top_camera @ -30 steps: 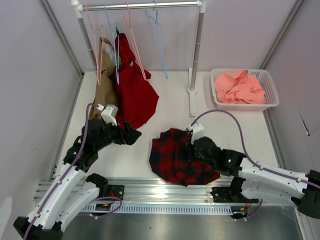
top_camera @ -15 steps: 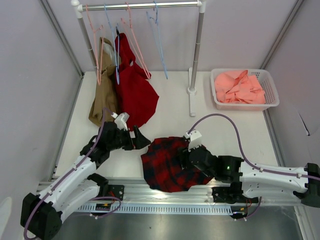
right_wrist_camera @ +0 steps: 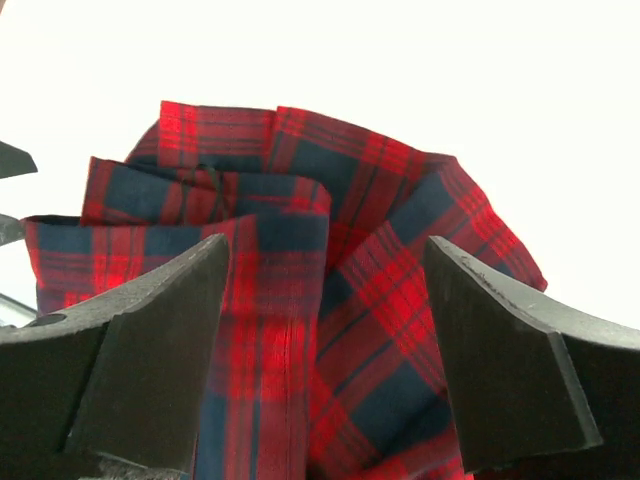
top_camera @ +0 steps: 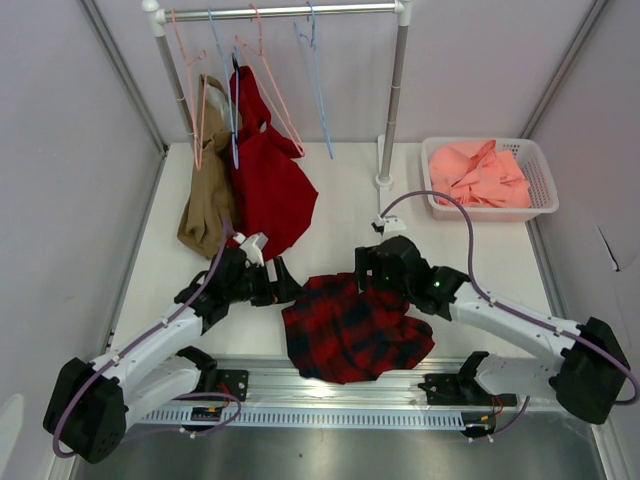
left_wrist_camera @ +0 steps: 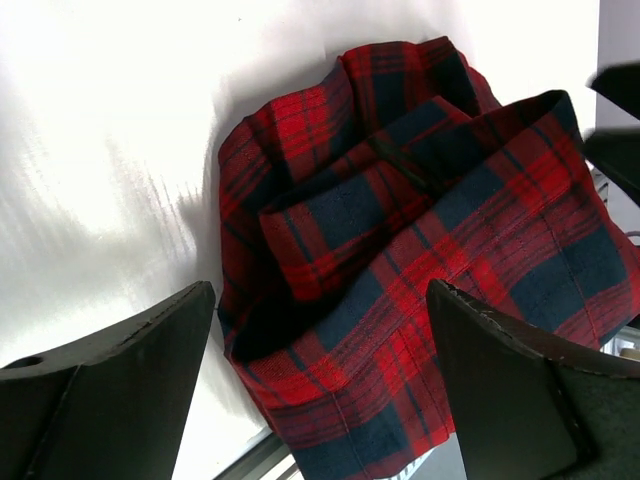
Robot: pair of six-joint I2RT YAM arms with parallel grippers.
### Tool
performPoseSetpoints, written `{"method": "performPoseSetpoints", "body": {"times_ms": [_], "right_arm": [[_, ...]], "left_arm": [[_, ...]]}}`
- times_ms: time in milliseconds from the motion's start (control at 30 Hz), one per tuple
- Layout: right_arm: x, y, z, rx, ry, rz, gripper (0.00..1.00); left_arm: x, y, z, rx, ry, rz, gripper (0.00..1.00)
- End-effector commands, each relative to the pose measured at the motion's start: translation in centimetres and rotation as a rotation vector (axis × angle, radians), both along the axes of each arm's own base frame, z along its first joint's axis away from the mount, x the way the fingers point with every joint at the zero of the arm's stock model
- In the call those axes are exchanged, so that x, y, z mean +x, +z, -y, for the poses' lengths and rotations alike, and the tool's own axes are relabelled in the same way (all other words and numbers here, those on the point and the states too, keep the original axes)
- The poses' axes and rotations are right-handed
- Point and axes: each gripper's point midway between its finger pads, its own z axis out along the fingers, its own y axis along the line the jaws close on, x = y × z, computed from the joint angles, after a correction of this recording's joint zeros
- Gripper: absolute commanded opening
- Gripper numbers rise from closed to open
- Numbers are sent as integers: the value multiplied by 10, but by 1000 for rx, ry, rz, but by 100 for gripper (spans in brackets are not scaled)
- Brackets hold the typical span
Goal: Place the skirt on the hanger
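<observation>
The red and navy plaid skirt [top_camera: 352, 330] lies crumpled on the table near the front edge. My left gripper [top_camera: 286, 284] is open at the skirt's left edge. In the left wrist view the skirt [left_wrist_camera: 400, 230] fills the space below and between the spread fingers [left_wrist_camera: 110, 390] of that gripper [left_wrist_camera: 320, 390]. My right gripper [top_camera: 366, 272] is open over the skirt's far edge, and the plaid folds [right_wrist_camera: 330, 250] lie under it [right_wrist_camera: 325, 360]. Neither holds cloth. A pink hanger [top_camera: 192, 110] hangs at the rail's left end, another pink one [top_camera: 272, 100] against a red garment.
A clothes rail [top_camera: 280, 12] on two posts spans the back, carrying light-blue hangers [top_camera: 318, 80], a tan garment [top_camera: 205, 200] and a plain red garment [top_camera: 268, 190]. A white basket [top_camera: 540, 180] with salmon-pink cloth stands at the back right. The metal base rail [top_camera: 330, 385] runs along the front.
The right gripper has opened, let go of the skirt and drawn back to its far edge. The skirt has shifted left. The left gripper has moved right, up to the skirt's left edge.
</observation>
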Motion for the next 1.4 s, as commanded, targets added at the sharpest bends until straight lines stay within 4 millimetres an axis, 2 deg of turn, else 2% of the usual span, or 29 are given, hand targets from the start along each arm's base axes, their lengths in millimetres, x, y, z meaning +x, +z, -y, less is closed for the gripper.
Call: {"method": "performPoseSetpoints", "body": {"times_ms": [0,133,233,333,367,433,467,500,533,567,600,633,667,700,733,767,800,833,900,933,967,1000,1033,1133,1233,1267,1300,1333,1367], "right_arm": [[6,12,-28,62,115,-41,83],[4,7,-41,63,165,-67,83],[0,8,-46,69,178,-75,76],[-2,11,-42,61,168,-78,60],[-3,11,-39,46,165,-87,46],[-1,24,-37,53,158,-69,30],[-1,27,-33,41,149,-73,16],[2,35,-31,43,146,-60,11],[11,55,-31,66,137,-25,6],[14,66,-29,68,138,-10,0],[19,78,-28,59,149,25,0],[31,106,-26,82,133,71,0],[36,122,-27,96,146,98,0],[41,138,-28,109,158,123,0],[46,153,-29,106,187,158,0],[57,187,-32,135,191,220,0],[61,203,-34,139,203,249,0],[68,236,-40,156,244,306,0],[74,261,-45,146,275,358,0],[80,290,-50,167,287,410,0],[78,299,-54,166,321,419,0],[84,301,-62,162,334,419,0],[81,330,-60,191,338,470,0],[65,334,-65,206,395,458,0],[41,313,-68,217,439,407,0],[21,284,-69,197,466,352,0],[13,266,-66,177,448,327,0],[0,249,-65,191,438,279,0],[-26,208,-63,194,466,217,0]], "left_arm": [[4,4,6,-29,5,18,92],[4,1,6,-23,7,13,92],[3,-3,6,-15,9,1,92],[4,-3,6,-16,9,2,92],[5,-3,6,-16,12,0,92],[6,-2,7,-17,10,2,92],[8,2,9,-21,10,9,92],[9,1,9,-17,11,4,91],[11,5,10,-23,11,9,92],[12,7,11,-26,12,7,92],[16,13,14,-36,13,16,92],[17,15,15,-45,16,14,92],[18,18,16,-48,18,15,92],[24,29,19,-61,20,35,92],[26,28,19,-60,28,24,92],[28,32,20,-63,32,27,92],[33,41,23,-77,35,42,92],[35,44,23,-81,46,37,92],[42,62,26,-105,60,66,92],[43,66,27,-111,66,71,92],[48,79,28,-129,77,91,92],[48,80,27,-125,86,90,92],[51,87,26,-130,94,105,92],[52,97,20,-132,137,128,91],[49,96,6,-121,205,139,90],[49,98,4,-126,224,142,90],[45,90,-1,-117,240,129,89],[44,94,-7,-117,268,148,89],[42,91,-10,-112,281,144,89]]}}
